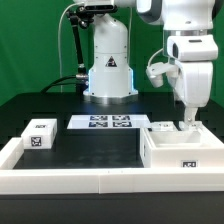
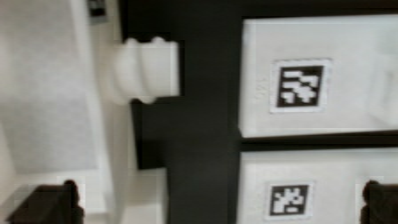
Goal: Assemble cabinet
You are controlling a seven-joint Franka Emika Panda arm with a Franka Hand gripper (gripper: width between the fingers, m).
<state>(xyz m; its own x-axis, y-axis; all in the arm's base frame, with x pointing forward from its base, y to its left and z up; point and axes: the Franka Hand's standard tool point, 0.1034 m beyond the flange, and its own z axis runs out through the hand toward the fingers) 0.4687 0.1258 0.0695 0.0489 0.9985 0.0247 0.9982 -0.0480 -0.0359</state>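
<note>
The cabinet [image 1: 180,150], a large white box body with a small tag on its front, stands at the exterior view's right. My gripper [image 1: 187,122] hangs straight down just behind it. In the wrist view the gripper [image 2: 214,205] is open, with its dark fingertips [image 2: 50,205] far apart at the picture's edges. Between them lie a dark gap and a white tagged panel [image 2: 290,200]. A second tagged panel [image 2: 302,82] lies beyond it. A round ribbed knob [image 2: 146,68] sticks out from the cabinet's side into the gap. The gripper holds nothing.
A small white tagged block [image 1: 40,133] sits at the exterior view's left. The marker board [image 1: 103,123] lies in front of the robot base [image 1: 108,75]. A low white wall [image 1: 70,182] runs along the table's front and left edges.
</note>
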